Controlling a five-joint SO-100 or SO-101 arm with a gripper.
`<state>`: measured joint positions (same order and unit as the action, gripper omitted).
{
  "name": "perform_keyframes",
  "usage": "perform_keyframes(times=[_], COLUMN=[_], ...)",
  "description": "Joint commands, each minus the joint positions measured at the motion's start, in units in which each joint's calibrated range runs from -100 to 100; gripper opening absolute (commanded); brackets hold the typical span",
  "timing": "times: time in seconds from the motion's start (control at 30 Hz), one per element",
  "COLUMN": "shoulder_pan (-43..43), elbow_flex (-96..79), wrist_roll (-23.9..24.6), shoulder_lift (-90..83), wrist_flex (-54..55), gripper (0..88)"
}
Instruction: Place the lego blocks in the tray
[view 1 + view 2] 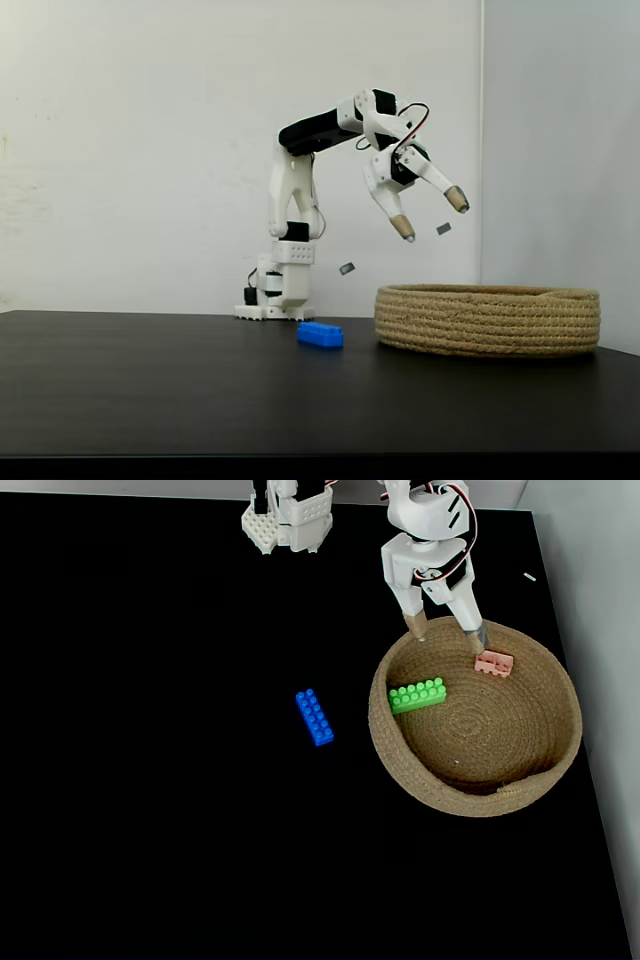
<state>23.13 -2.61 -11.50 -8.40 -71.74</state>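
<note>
The tray (pixel 488 320) (pixel 540 775) is a round coiled rope basket on the black table. Inside it lie a green lego block (pixel 417 695) near the left wall and a pink lego block (pixel 494 663) near the far wall. A blue lego block (pixel 320 335) (pixel 314 717) rests on the table just left of the tray. My gripper (pixel 430 213) (pixel 447 633) hangs open above the tray's far rim with nothing between its fingers. In the top-down fixed view one fingertip (pixel 477 637) stands right beside the pink block.
The arm's white base (pixel 277 290) (pixel 285 525) stands at the back of the table, behind the blue block. A white wall runs behind it, and the table's right edge lies close past the tray.
</note>
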Motion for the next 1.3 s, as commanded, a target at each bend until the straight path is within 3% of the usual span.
perform_keyframes(times=[0.0,0.3,0.53,0.63,0.8,0.97,1.27], shoulder_pan=[-5.0,-22.4,-29.1,-31.3,-32.9,-33.3,-29.6], elbow_flex=[2.9,4.3,1.2,-1.4,-1.5,-0.1,-2.1], wrist_roll=[-6.0,-23.8,-35.4,-38.7,-41.4,-39.8,-39.2], shoulder_lift=[-2.4,1.7,3.8,5.2,9.4,14.2,17.3], wrist_flex=[-7.3,-11.8,-12.4,-7.2,-1.5,5.2,5.6], gripper=[28.5,29.1,26.7,25.9,25.6,26.4,27.1])
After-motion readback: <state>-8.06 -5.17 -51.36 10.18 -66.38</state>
